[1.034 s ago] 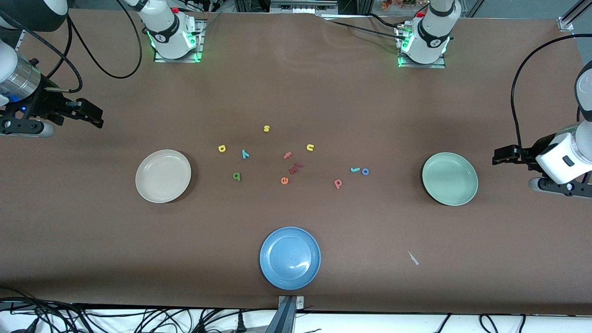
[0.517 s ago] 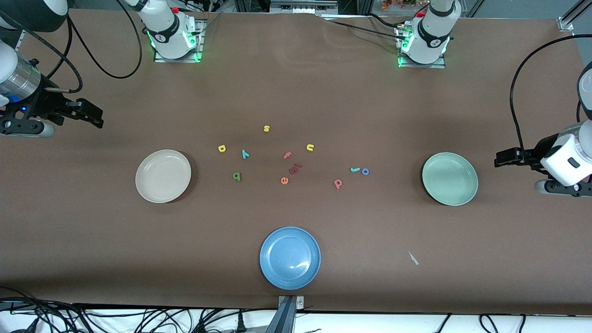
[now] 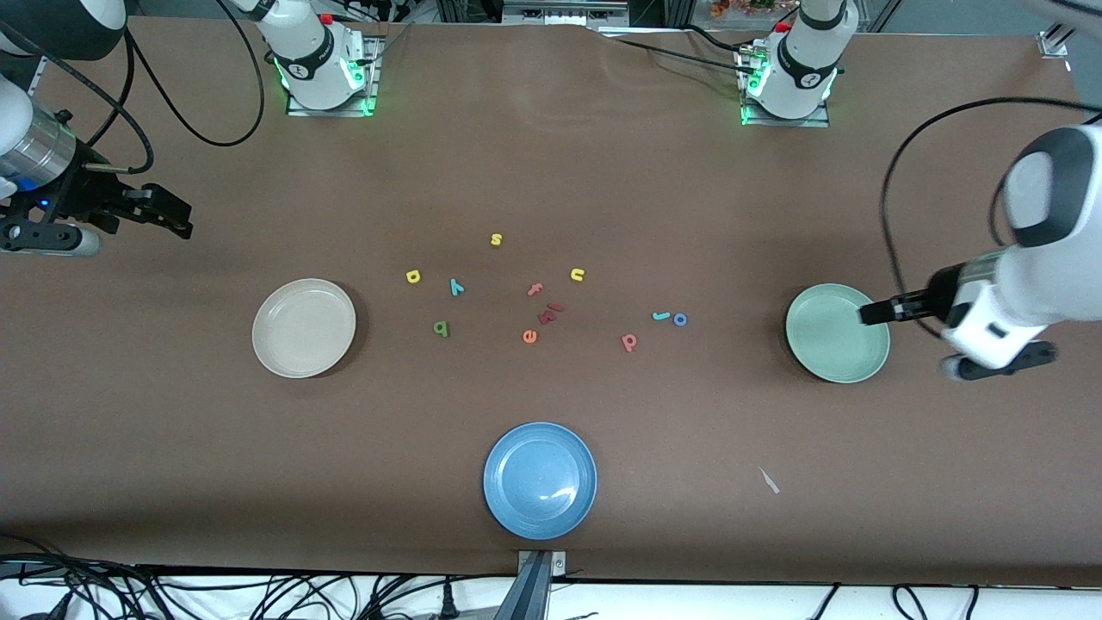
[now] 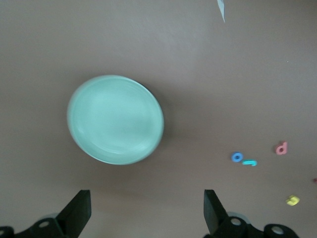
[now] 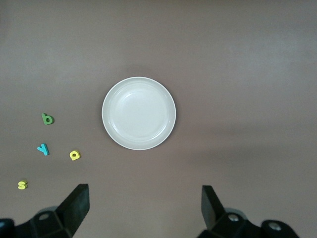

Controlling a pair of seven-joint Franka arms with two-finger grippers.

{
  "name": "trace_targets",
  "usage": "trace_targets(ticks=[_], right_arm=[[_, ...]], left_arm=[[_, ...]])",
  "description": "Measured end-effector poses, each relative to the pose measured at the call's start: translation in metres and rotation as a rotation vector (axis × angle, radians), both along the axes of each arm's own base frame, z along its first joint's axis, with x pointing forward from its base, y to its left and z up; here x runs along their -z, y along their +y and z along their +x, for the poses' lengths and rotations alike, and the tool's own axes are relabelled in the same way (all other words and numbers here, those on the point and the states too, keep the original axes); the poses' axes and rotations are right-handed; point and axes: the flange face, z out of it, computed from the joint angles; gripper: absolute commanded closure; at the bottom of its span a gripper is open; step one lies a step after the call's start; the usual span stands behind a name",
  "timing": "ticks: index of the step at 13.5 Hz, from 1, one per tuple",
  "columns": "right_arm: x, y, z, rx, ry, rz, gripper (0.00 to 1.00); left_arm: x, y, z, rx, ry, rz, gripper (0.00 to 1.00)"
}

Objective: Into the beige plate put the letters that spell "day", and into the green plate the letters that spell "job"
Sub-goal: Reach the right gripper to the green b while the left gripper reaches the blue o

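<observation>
The beige plate (image 3: 303,327) lies empty toward the right arm's end, the green plate (image 3: 837,332) empty toward the left arm's end. Between them lie the yellow d (image 3: 413,276), teal y (image 3: 456,287) and green b (image 3: 441,327), then the salmon b (image 3: 628,342), teal j (image 3: 660,316) and blue o (image 3: 680,319). My left gripper (image 3: 869,313) hangs open over the green plate's (image 4: 115,119) outer edge, holding nothing. My right gripper (image 3: 182,220) waits open past the beige plate (image 5: 138,113), above bare table.
A blue plate (image 3: 540,480) sits near the front edge. Other loose letters lie mid-table: yellow s (image 3: 496,239), yellow u (image 3: 577,275), salmon f (image 3: 535,289), orange e (image 3: 529,337) and dark red pieces (image 3: 549,313). A small white scrap (image 3: 769,480) lies nearer the camera.
The left arm has swung in from the table's end, bringing its open gripper over the green plate's edge. The right arm and all letters have stayed put.
</observation>
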Motion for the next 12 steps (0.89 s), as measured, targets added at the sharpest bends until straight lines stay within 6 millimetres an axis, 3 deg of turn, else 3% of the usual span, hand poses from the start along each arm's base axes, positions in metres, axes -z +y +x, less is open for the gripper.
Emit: trace_targets(ticks=[4, 7, 11, 12], right_arm=[[0.005, 0.001, 0.000, -0.001, 0.024, 0.000, 0.00], [0.016, 0.016, -0.001, -0.027, 0.063, -0.001, 0.00], [0.051, 0.056, 0.008, -0.081, 0.117, 0.025, 0.00], [0.063, 0.070, 0.013, -0.093, 0.119, 0.034, 0.00]], left_arm=[[0.091, -0.078, 0.011, -0.170, 0.066, -0.024, 0.02], [0.145, -0.122, 0.000, -0.253, 0.046, 0.002, 0.02], [0.199, -0.157, -0.030, -0.351, 0.007, 0.037, 0.10], [0.210, -0.161, -0.036, -0.372, 0.001, 0.043, 0.16]])
